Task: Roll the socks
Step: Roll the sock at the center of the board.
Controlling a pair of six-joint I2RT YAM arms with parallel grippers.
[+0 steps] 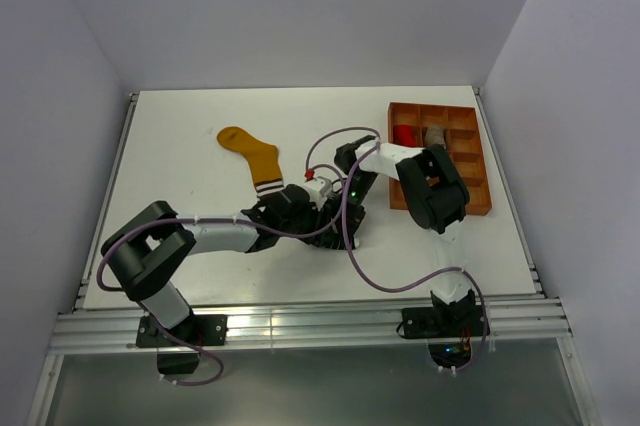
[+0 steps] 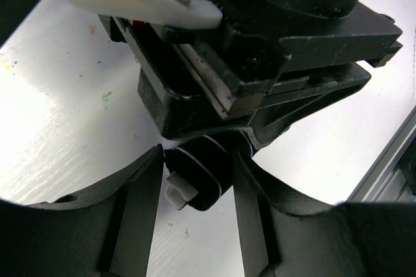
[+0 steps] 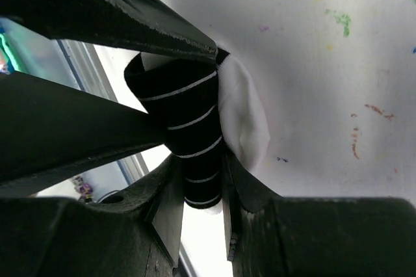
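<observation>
- While the black-and-white striped sock (image 3: 188, 108) is already wound into a tight roll, it has not been let go. It sits between both grippers at the middle of the bench (image 1: 180, 146), a little toward the near edge.
- The right gripper (image 3: 201, 192) has its jaws pinching the roll across its striped body, and the white toe bulges out to one side.
- The left gripper (image 2: 198, 160) has its jaws on either side of the same roll, close against it. I cannot tell whether they press on it or only flank it.
- I judge the first sock nearly done. What seems left is to finish off the roll and set it down, and nothing shows whether it will keep its shape once freed.
- Farther back, left of centre, the mustard sock (image 1: 258, 158) lies flat and unrolled with its striped cuff toward the near edge, apart from both grippers. That whole second roll is still to do.
- Toward the far right corner, an orange tray (image 1: 435, 107) holds a red bundle (image 1: 405, 134) and a grey bundle (image 1: 435, 134) in its far compartments. I guess finished rolls go there.
</observation>
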